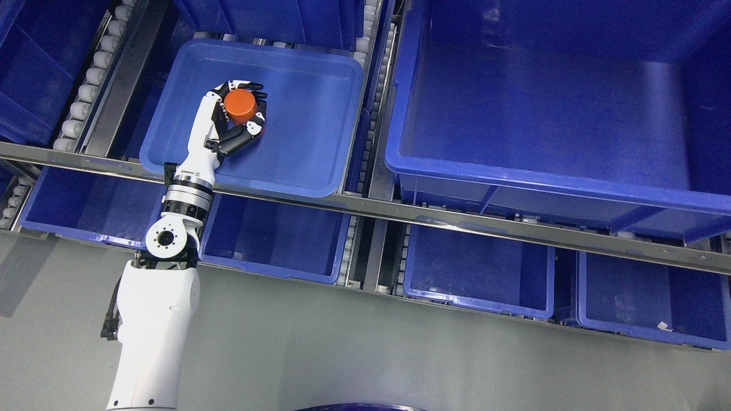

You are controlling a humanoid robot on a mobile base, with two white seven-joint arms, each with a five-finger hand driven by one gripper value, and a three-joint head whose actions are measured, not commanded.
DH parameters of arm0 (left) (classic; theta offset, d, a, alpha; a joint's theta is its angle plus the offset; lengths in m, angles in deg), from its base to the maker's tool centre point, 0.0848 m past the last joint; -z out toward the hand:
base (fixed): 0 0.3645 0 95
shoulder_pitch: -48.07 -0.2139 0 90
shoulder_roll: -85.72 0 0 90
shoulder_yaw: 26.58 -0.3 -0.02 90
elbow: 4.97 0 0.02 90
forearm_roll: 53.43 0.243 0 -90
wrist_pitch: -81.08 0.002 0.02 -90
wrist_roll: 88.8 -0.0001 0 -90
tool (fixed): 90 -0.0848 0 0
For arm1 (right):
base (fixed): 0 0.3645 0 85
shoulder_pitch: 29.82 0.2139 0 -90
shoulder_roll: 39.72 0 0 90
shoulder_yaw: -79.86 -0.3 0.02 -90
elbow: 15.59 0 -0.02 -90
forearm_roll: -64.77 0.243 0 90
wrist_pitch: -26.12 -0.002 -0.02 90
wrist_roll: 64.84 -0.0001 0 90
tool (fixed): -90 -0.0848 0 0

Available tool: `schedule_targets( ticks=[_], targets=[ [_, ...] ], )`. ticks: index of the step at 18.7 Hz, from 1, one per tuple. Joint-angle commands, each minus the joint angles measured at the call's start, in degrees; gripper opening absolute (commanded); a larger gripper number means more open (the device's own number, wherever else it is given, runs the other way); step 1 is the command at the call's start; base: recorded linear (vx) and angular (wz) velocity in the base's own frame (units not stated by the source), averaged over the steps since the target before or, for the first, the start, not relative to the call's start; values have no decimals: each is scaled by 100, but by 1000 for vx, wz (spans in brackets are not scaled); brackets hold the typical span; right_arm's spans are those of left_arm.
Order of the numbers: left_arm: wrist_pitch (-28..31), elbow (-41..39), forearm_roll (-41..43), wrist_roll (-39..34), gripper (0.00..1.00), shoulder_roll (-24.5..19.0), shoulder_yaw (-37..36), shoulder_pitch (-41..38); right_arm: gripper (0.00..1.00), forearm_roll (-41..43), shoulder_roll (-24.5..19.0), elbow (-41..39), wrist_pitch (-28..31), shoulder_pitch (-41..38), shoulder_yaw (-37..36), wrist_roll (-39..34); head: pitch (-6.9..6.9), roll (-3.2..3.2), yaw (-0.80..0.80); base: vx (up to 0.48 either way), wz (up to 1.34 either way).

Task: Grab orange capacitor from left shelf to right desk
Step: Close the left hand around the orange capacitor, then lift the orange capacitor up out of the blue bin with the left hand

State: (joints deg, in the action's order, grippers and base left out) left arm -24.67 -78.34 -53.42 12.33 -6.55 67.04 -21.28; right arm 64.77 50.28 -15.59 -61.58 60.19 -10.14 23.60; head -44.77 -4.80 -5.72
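One orange capacitor [240,106] is in view, and one robot hand, the left hand [235,117], whose white arm [154,319] rises from the bottom edge at the left. The right arm does not show.

The upper shelf level holds one shallow blue tray [302,137] at the left and one large deep blue bin [542,103] at the right. Along the lower level four open blue bins can be counted; the nearest the arm is the lower bin [268,240] just right of it. A grey metal rail [457,220] runs across between the two levels.

The capacitor is a short, plain orange cylinder with a flat round end and no marking that can be read. That round end faces up toward the camera, so its axis seems to stand roughly upright, tilted a little toward the upper left, though the fingers hide its base.

It sits within the left hand, over the upper left part of the shallow tray. The black fingers [251,87] curl around its far side and the thumb presses in from below, so the hand is closed on it. Whether it touches the tray floor cannot be told.
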Motion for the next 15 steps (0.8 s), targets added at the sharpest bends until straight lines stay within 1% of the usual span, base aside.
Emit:
schedule_targets(
  ticks=[1, 2, 3, 5, 8, 11, 12, 15],
  targets=[
    [-295, 60, -158, -6, 0, 128, 244, 17, 100, 0, 100, -132, -1, -194, -70, -20, 0, 0, 0, 0, 0],
    [-540, -19, -333, -6, 0, 128, 218, 44, 100, 0, 100, -132, -1, -194, -70, -20, 0, 0, 0, 0, 0],
    [-760, -298, -535, -6, 0, 128, 209, 122, 100, 0, 100, -132, -1, -194, -70, -20, 0, 0, 0, 0, 0],
    [-1016, -948, -860, -41, 1, 128, 156, 149, 100, 0, 100, -132, -1, -194, -70, -20, 0, 0, 0, 0, 0],
    [-1280, -1538, -958, -85, 2, 128, 130, 44, 100, 0, 100, -132, -1, -194, -70, -20, 0, 0, 0, 0, 0],
    [-1666, -1926, -1116, -173, 2, 128, 69, -219, 100, 0, 100, -132, -1, -194, -70, -20, 0, 0, 0, 0, 0],
    [-1868, -2057, -1134, -173, 2, 128, 33, -429, 100, 0, 100, -132, -1, -194, -70, -20, 0, 0, 0, 0, 0],
    [-2176, -2120, -1134, -173, 2, 128, 24, -746, 100, 0, 100, -132, -1, -194, -70, -20, 0, 0, 0, 0, 0]
  ],
)
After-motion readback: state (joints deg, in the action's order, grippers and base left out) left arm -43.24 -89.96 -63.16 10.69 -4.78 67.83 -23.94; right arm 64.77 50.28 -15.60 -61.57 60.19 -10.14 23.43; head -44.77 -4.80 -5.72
